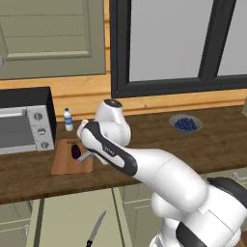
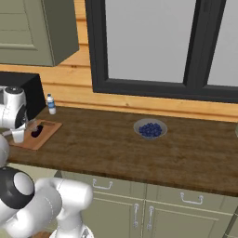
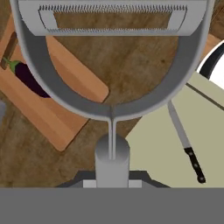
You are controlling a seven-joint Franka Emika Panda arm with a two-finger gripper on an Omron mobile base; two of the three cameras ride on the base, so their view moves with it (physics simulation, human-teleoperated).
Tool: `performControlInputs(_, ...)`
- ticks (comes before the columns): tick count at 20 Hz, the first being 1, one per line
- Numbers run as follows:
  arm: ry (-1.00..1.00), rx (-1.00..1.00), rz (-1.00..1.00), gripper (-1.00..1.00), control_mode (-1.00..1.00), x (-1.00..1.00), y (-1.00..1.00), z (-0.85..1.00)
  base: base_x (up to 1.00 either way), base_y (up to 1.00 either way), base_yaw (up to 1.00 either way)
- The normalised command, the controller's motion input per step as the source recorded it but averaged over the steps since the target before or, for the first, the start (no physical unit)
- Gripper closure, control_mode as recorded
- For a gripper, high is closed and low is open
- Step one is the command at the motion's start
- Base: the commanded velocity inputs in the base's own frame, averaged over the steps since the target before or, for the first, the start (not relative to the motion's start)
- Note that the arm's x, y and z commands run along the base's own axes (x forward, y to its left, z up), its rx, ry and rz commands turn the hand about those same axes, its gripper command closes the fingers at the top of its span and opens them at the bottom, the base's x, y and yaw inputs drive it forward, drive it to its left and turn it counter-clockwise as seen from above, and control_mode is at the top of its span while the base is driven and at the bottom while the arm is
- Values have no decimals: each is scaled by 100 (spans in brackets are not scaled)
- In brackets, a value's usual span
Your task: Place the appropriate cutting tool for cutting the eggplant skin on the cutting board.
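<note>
A dark wooden counter [image 2: 121, 144] runs under a large dark-framed window [image 2: 153, 44], with pale green cabinet doors [image 2: 139, 211] below it and a wood-plank wall behind.

Nearest the camera in the hand view, the peeler [image 3: 111, 65] looms large: its grey handle runs down into the gripper [image 3: 112, 177], which is clamped on it, and its loop head with the toothed blade bar spans the top of the frame. Below the counter edge, a knife [image 3: 186, 144] with a silver blade and black handle lies in front of the cabinets; it also shows in the left base view [image 1: 95, 230].

Beyond the peeler lies the cutting board [image 3: 57, 118], flat on the counter, with the eggplant [image 3: 30, 78] resting on it. In the left base view the gripper [image 1: 86, 157] hangs over the near right part of the board [image 1: 62, 164], just beside the eggplant [image 1: 75, 150].

Farther back stand a small water bottle [image 1: 68, 119] and a toaster oven [image 1: 24, 123] left of the board. Well to the right sits a bowl of blueberries [image 2: 150, 128].
</note>
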Motion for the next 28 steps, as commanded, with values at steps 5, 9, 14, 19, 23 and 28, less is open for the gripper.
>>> performControlInputs(5,0,0,-18,100,-100,31,0,-1,0,0,0)
performControlInputs(9,1,1,-13,100,-100,18,-2,-16,0,0,0)
performControlInputs(14,0,3,-10,100,-100,18,-1,-18,0,0,0)
performControlInputs(19,0,2,-9,100,-100,18,-2,-19,0,0,0)
performControlInputs(23,0,2,-8,100,-100,11,0,-4,0,0,0)
performControlInputs(28,0,1,-3,100,-100,2,1,-6,0,0,0)
